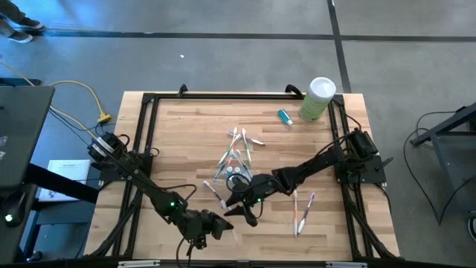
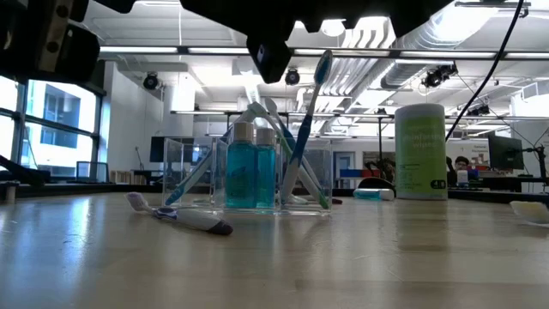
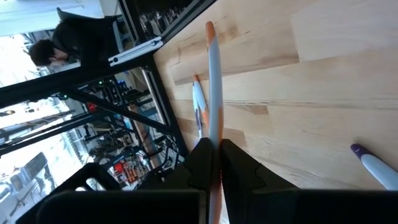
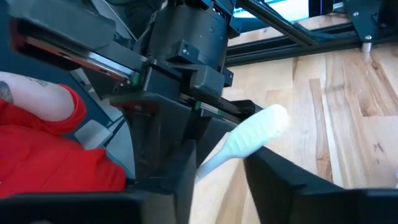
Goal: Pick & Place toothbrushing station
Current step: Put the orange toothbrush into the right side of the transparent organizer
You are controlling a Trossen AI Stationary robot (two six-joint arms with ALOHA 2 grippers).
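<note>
High view looks straight down; low view sits level, close; both share the cup, seemingly.

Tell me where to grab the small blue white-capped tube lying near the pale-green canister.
Grip the small blue white-capped tube across the middle of its blue body, coming straight down from above. It lies flat on the wooden table, apart from the tall pale-green canister, so both long sides look free for fingers.

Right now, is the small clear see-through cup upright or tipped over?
Upright: in the low view the small clear cup stands on the table with toothbrushes leaning inside.
</note>
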